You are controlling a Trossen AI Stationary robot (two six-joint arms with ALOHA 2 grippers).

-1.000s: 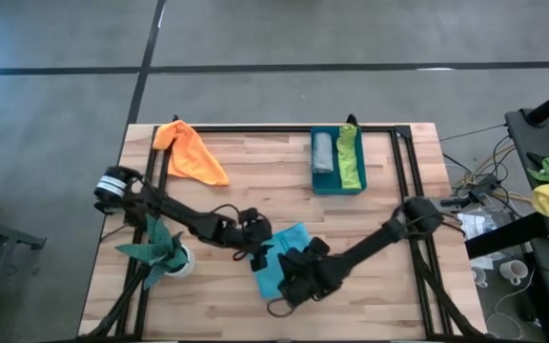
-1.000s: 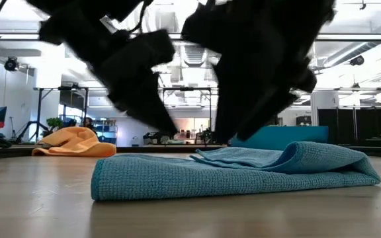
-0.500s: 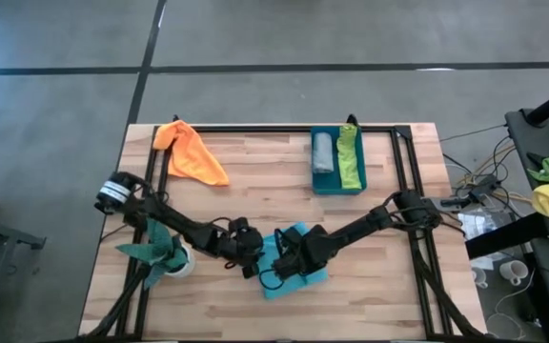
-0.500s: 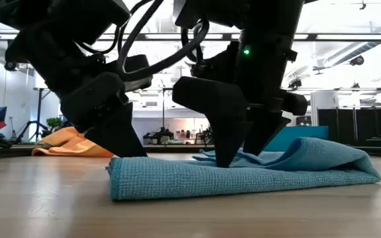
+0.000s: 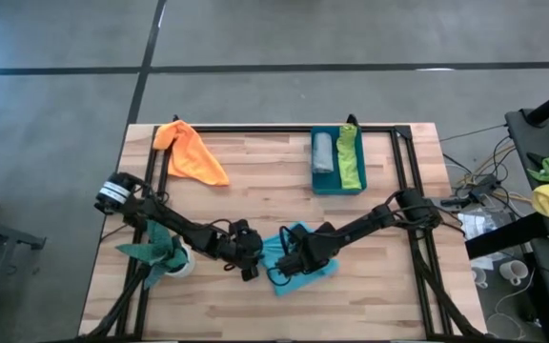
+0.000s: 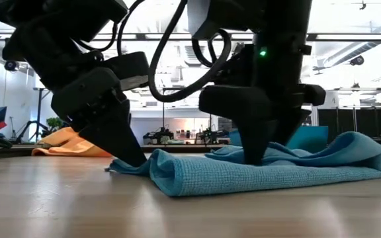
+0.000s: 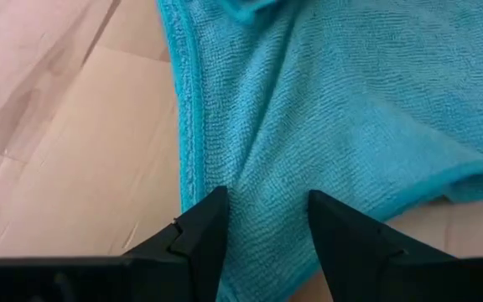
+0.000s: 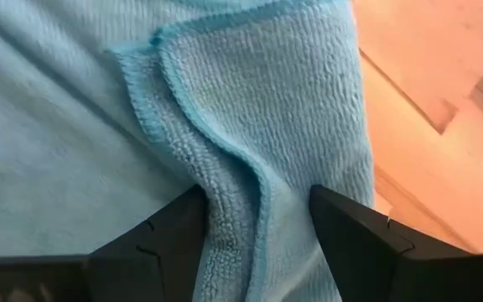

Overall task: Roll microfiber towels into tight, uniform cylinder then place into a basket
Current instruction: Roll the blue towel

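Both claws, L (image 5: 250, 264) & R (image 5: 289, 271), jaws parted, straddled the turquoise towel (image 5: 305, 265) at the table's (image 5: 255, 171) near-centre edge, apparently pinning cloth to start a roll; grey and green rolls lay in the basket (image 5: 337, 188).

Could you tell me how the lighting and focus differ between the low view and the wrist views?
Low view: bright room behind silhouettes both grippers, turquoise towel well lit. Left wrist view: towel weave sharp, fingers dark. Right wrist view: table blurred with an orange cast.
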